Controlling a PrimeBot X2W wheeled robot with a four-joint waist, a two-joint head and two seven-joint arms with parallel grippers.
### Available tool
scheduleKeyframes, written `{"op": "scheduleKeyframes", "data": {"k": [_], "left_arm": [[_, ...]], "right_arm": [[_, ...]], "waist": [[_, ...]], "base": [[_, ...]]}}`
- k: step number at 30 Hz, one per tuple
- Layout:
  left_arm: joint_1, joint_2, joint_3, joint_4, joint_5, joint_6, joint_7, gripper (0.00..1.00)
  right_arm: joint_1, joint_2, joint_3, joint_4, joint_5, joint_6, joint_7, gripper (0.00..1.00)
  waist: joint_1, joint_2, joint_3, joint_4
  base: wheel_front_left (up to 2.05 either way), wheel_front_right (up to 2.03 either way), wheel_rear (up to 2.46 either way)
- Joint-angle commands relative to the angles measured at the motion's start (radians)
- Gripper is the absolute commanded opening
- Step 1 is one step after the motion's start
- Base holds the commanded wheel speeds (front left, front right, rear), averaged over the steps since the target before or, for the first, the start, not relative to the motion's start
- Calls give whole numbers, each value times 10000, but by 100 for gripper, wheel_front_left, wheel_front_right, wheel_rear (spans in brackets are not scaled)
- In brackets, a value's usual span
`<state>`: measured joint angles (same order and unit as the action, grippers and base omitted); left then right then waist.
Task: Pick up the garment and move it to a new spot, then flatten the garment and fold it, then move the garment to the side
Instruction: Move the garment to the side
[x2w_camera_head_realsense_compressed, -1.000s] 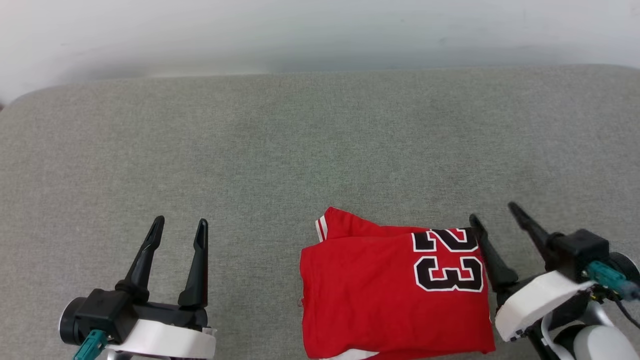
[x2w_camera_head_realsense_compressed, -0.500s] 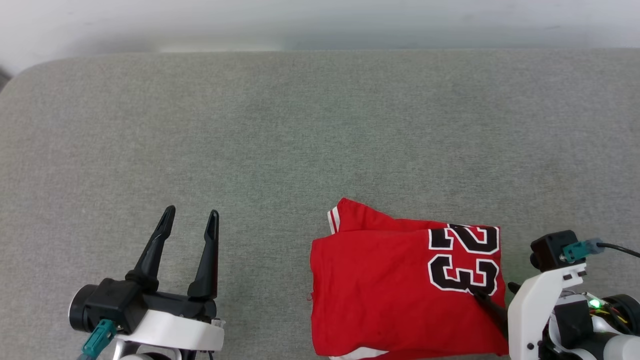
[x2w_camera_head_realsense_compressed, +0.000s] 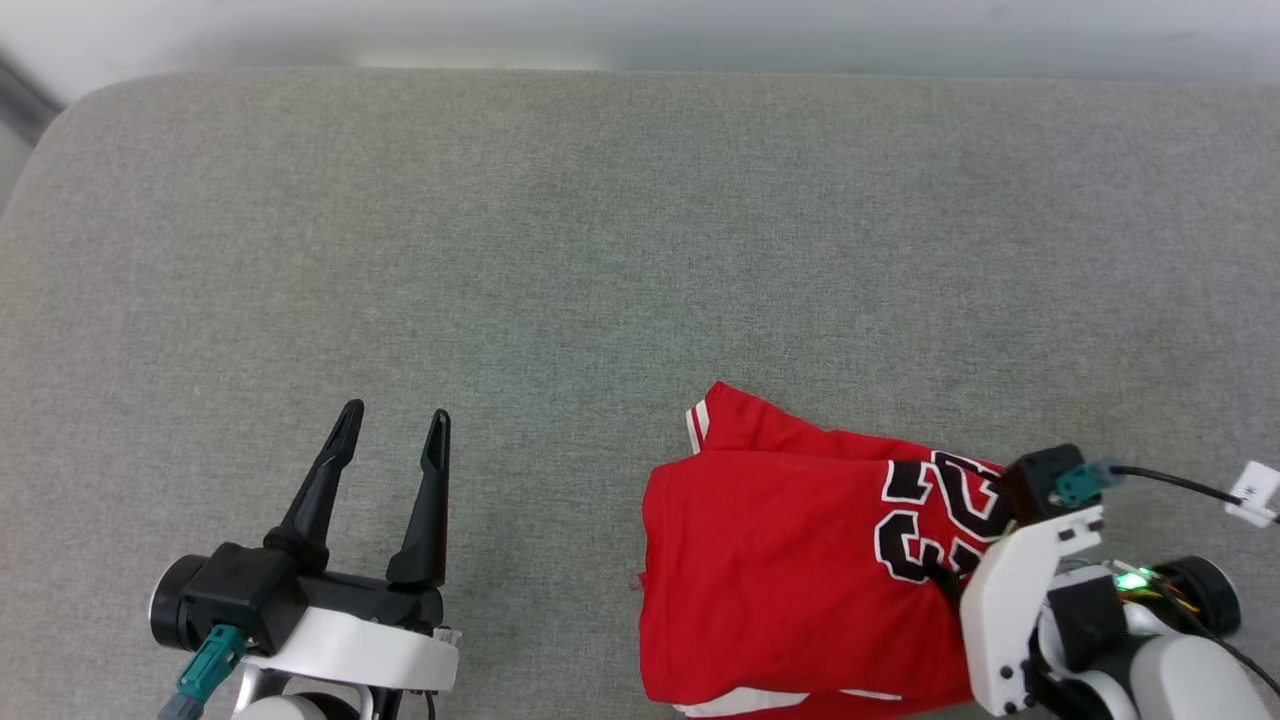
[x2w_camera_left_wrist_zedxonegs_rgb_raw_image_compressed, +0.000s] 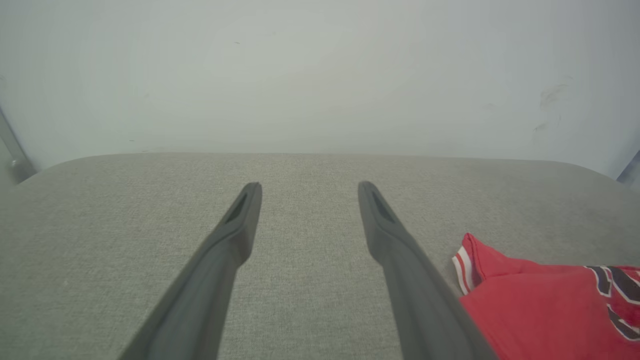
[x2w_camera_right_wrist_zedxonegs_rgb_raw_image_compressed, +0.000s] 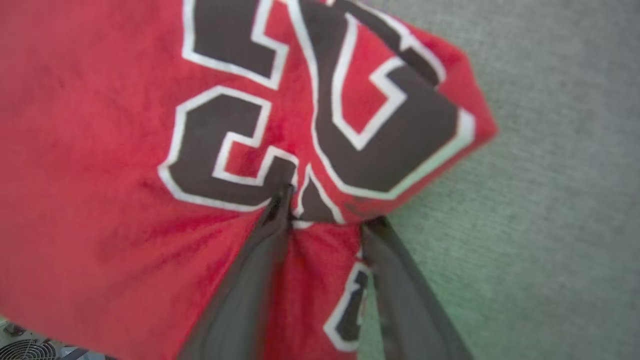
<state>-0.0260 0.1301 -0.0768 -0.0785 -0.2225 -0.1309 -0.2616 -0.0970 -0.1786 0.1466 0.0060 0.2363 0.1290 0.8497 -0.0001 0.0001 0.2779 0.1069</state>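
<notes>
**Kid:** Red shirt lies folded at the front right of the cushion. Why?

**Friend:** The right gripper pinches its edge, maybe to slide it aside. The left gripper waits open, front left.

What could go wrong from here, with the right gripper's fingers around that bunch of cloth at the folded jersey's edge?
1. The right gripper straddles only a small pucker at the edge of the garment. It may catch just the top layer, so the fold could open when the garment is moved.
2. The left gripper stands open, apart from the garment, so the unheld side may drag on the grey cushion and bunch up.
</notes>
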Motion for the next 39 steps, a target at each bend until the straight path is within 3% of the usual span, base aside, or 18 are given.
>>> {"op": "scheduleKeyframes", "data": {"k": [1,7,11,21,29,39], "left_arm": [[-115,11,15,15,61,15,-46,100],[-110,38,-79,2,107,13,-46,100],[-100,-6,-188,-62,134,15,-46,100],[-760,313,-1005,-417,272,13,-36,100],[-1656,824,-1906,-737,362,15,-36,100],[-2383,1552,-2116,-1293,455,13,-36,100]], "right_arm": [[80,67,367,555,-151,31,-69,0],[-810,-647,946,782,-854,5,-932,0],[-1471,-1500,1707,387,-1423,8,-1008,0],[-3388,-4441,3079,-642,-1887,12,-484,0],[-4135,-5899,1734,684,-2157,11,-1497,0],[-4491,-6215,-321,3373,-3211,9,-3506,0]], "waist": [[1,-1,-31,-41],[1,-1,-171,-503],[1,-1,-176,-1102],[1,-1,908,-2818],[1,-1,2331,-3401],[1,-1,3669,-3437]], "base": [[0,0,0],[0,0,0],[0,0,0],[0,0,0],[0,0,0],[0,0,0]]}}
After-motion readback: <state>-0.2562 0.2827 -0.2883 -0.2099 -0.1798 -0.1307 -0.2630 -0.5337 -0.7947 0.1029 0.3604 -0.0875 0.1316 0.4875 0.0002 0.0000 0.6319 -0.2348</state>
